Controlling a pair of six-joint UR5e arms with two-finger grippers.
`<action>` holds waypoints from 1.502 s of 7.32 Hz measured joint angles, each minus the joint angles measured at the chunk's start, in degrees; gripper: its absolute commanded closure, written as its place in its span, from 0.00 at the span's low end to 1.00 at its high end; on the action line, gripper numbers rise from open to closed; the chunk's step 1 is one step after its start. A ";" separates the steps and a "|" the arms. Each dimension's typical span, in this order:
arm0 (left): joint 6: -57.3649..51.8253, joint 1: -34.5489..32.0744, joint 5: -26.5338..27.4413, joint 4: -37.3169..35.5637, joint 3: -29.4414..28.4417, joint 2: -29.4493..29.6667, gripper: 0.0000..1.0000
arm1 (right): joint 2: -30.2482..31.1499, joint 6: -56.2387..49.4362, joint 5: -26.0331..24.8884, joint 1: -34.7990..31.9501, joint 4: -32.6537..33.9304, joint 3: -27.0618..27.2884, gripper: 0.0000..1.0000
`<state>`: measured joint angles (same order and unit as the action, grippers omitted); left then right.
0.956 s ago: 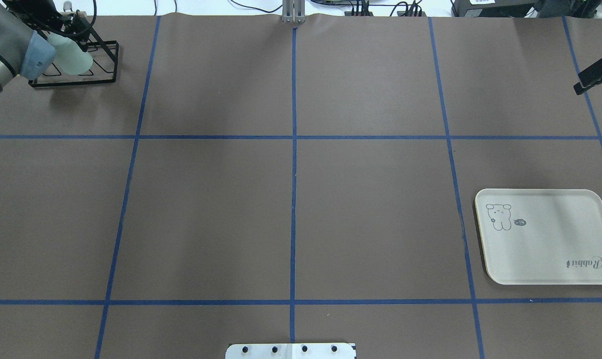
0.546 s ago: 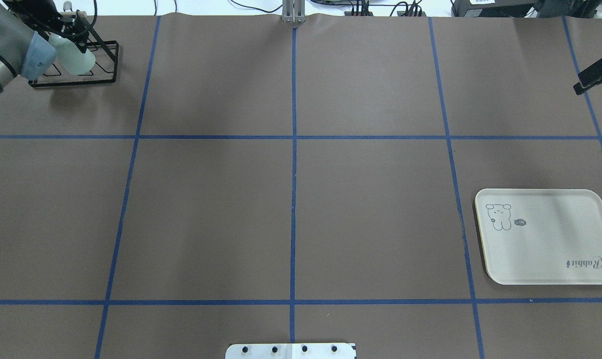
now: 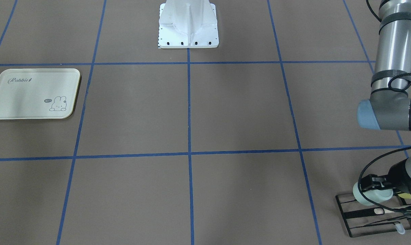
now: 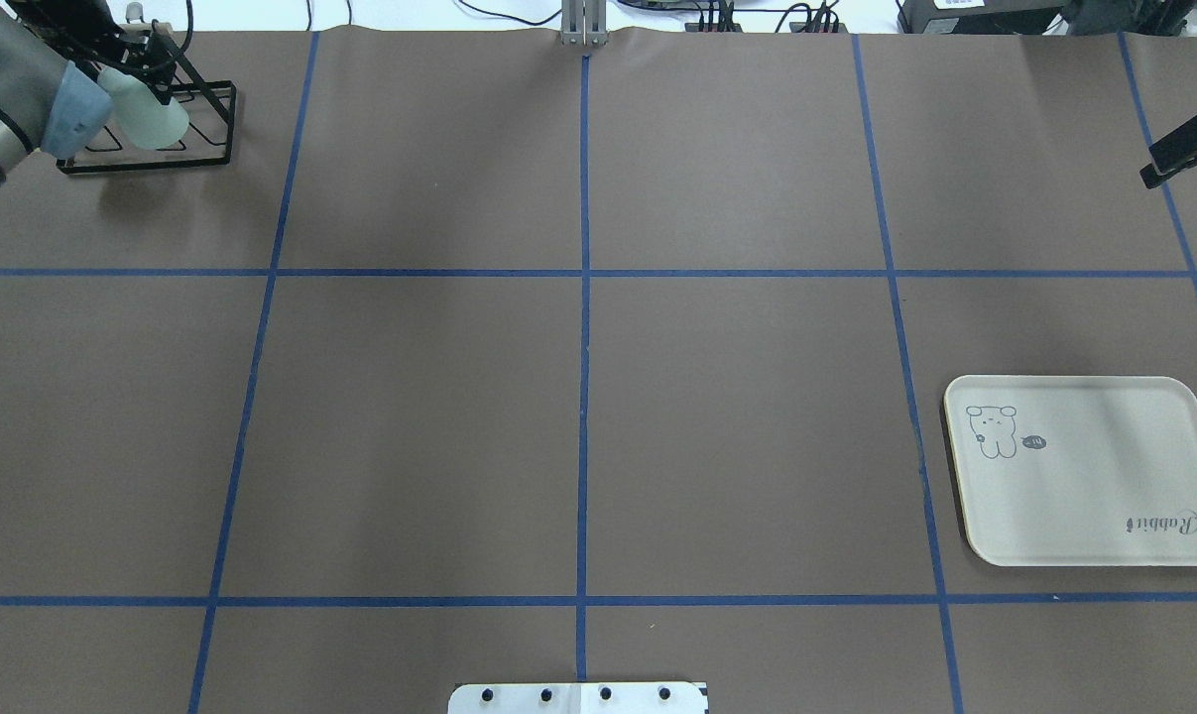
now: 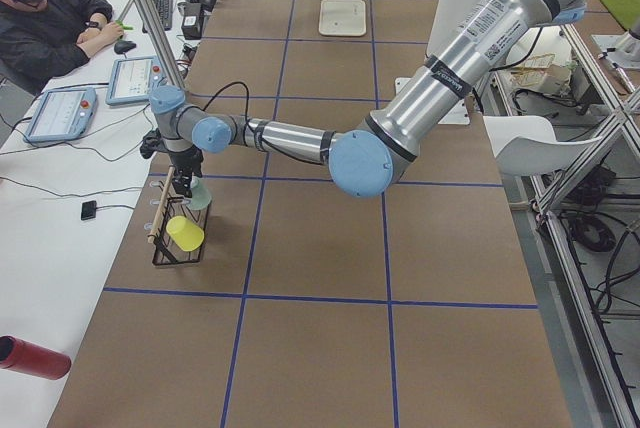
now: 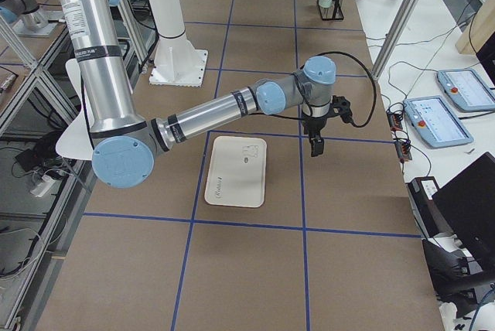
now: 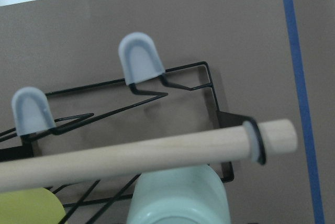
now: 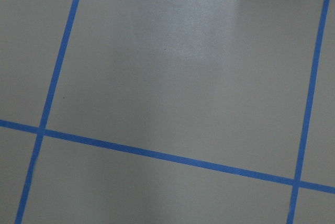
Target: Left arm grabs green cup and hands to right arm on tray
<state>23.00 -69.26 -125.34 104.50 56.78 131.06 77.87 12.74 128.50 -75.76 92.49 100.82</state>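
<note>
Mint-green plastic is slick and tapered, so the left hand, which is still open just above the green cup, should draw it clear of the black wire rack and wooden dowel before swinging toward the tray. The cup stands in the rack at the counter's far left corner, well apart from the right hand, which is empty, though whether it is open or closed I cannot tell.
</note>
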 measured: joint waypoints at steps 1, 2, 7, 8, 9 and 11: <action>-0.11 -0.03 0.00 0.00 0.00 0.00 0.17 | 0.00 0.00 0.00 0.00 0.01 0.07 0.00; -0.21 -0.09 0.01 0.00 0.00 0.03 0.17 | 0.00 0.00 0.00 0.00 0.00 0.12 0.00; -0.41 -0.42 0.04 -0.08 0.00 -0.01 0.27 | 0.00 0.00 0.00 0.00 0.02 0.17 0.00; -0.34 -0.43 0.04 -0.08 0.00 -0.01 0.54 | 0.00 0.00 0.00 0.00 0.03 0.17 0.00; -0.12 -0.44 0.05 -0.07 0.00 0.00 0.80 | 0.00 0.00 0.00 0.00 0.05 0.18 0.00; 0.00 -0.60 0.01 -0.01 0.11 0.06 1.00 | 0.00 0.36 0.02 0.00 0.02 0.46 0.00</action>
<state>23.00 -69.86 -125.32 104.49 56.89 131.12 77.87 13.10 128.51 -75.76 92.51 101.28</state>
